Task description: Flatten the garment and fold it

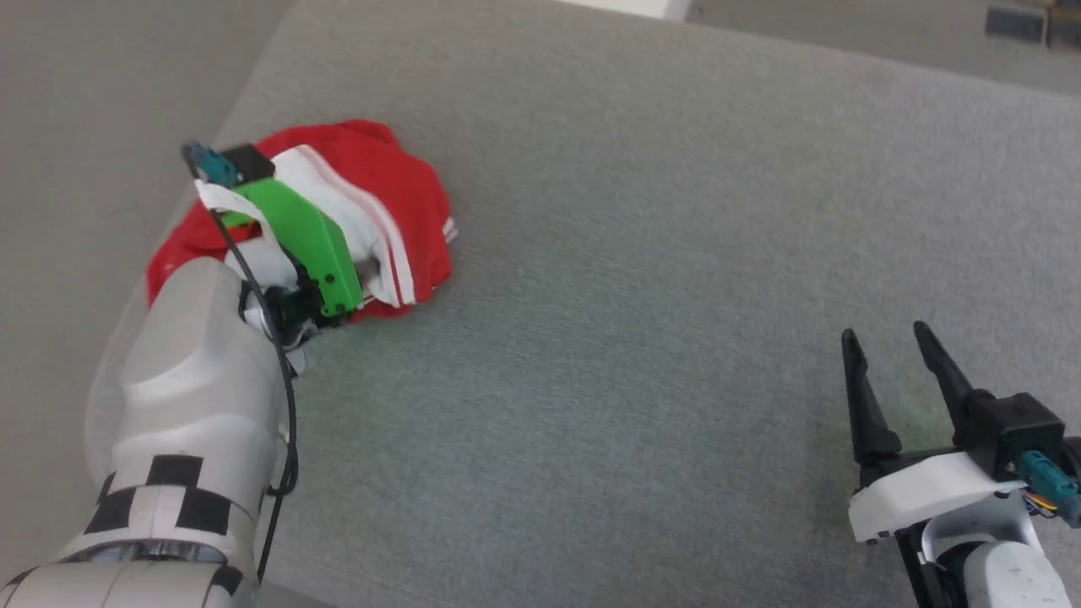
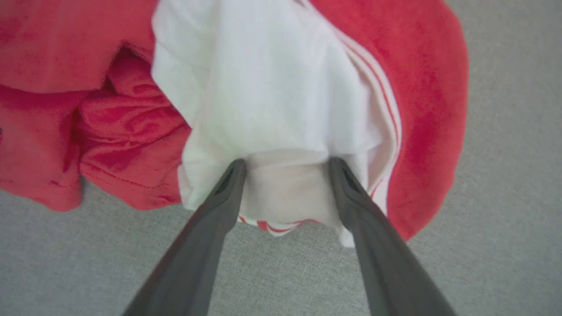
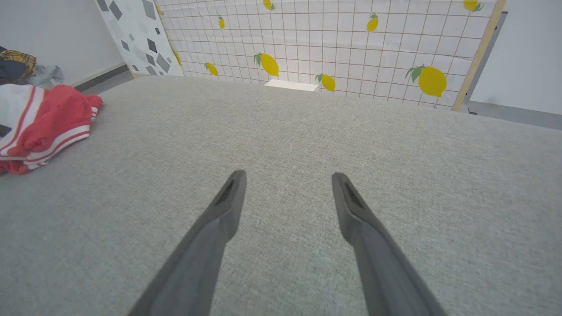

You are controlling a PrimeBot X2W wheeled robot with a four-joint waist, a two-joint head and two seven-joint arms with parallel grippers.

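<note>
Red-and-white jersey T-shirt (image 1: 405,194): crumpled heap at the left edge of the grey upholstered top (image 1: 642,355), not yet flattened. Left gripper (image 2: 285,166): fingers apart, straddling a white sleeve fold (image 2: 263,87), unclamped. We judge the first grasp is in hand; next we must close and draw the cloth toward the middle. Right gripper (image 1: 885,331): fingers apart, holding nothing, well apart from the shirt. Open room: bare upholstery across the middle and right. The left edge is close, so cloth may slip off.

Head cam looks down on bench (image 1: 642,253); L wrist cam v. close on shirt (image 2: 417,109); R wrist cam low, faces far wall (image 3: 333,39), shirt at left.
</note>
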